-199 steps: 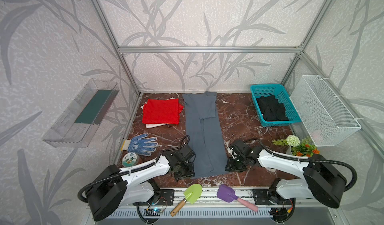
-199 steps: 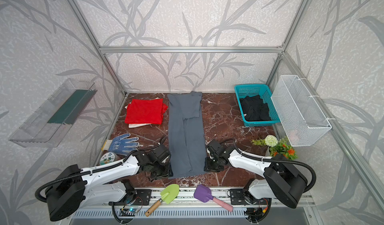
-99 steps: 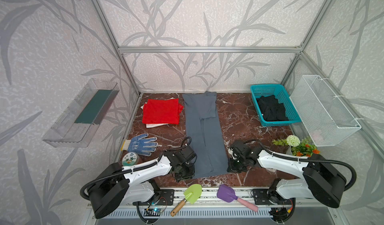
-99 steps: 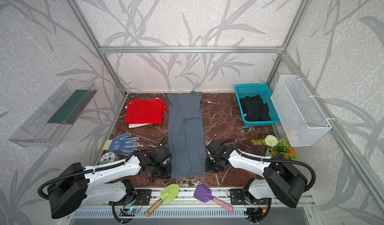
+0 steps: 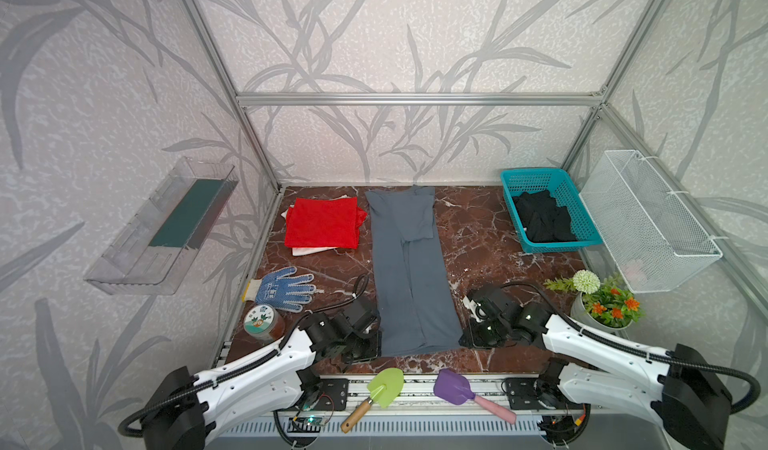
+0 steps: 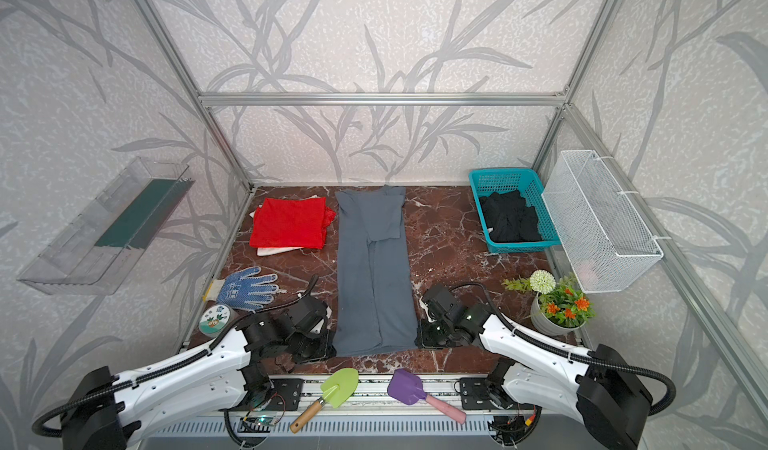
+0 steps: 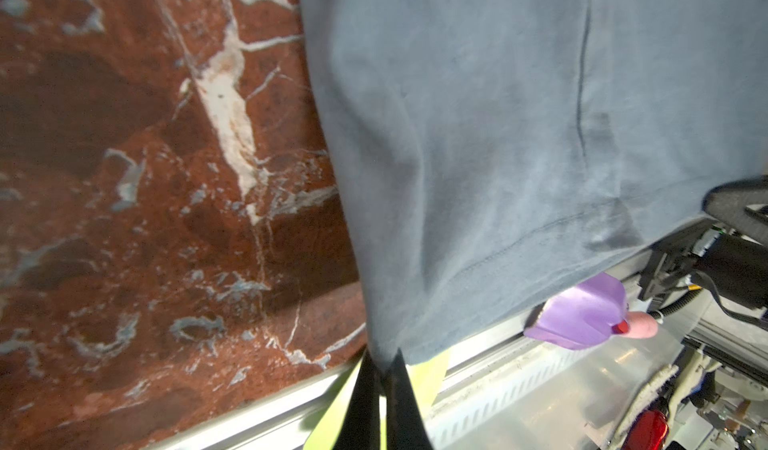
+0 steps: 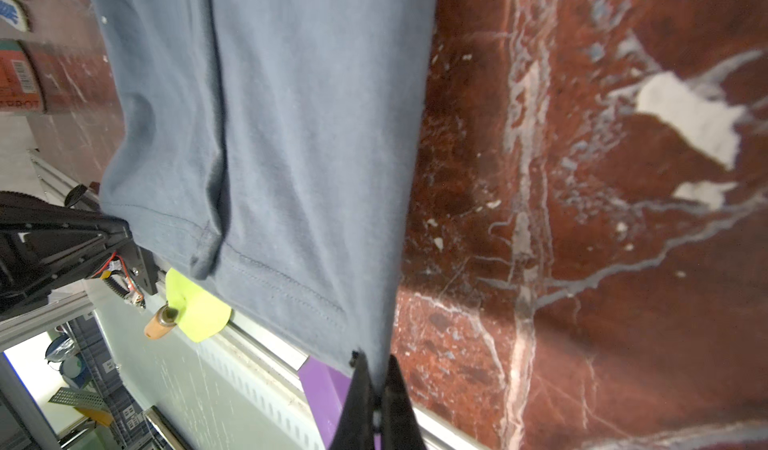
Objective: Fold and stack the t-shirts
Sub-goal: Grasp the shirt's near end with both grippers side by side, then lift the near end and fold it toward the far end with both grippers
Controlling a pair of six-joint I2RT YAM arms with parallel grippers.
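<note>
The slate grey-blue t-shirt [image 5: 409,269] [image 6: 372,269] lies folded into a long narrow strip down the middle of the marble table, collar at the far end. My left gripper [image 5: 376,342] [image 7: 381,365] is shut on its near left hem corner. On the other side, the right gripper [image 5: 463,338] [image 8: 374,365] is pinched shut on the near right hem corner. In both wrist views the hem [image 7: 498,257] [image 8: 286,277] hangs a little above the table's front edge. The red t-shirt [image 5: 322,221] lies folded at the far left. The black t-shirt [image 5: 544,217] sits crumpled in the teal basket [image 5: 552,246].
A dotted work glove [image 5: 284,288] and a round tin [image 5: 264,323] lie left of my left arm. A potted plant [image 5: 602,306] stands behind my right arm. A green trowel [image 5: 384,385] and a purple one [image 5: 455,385] lie on the front rail. A wire basket [image 5: 648,219] hangs on the right wall.
Both grippers have closed onto the grey shirt's near hem corners and edged slightly apart. The near hem is now slightly raised.
</note>
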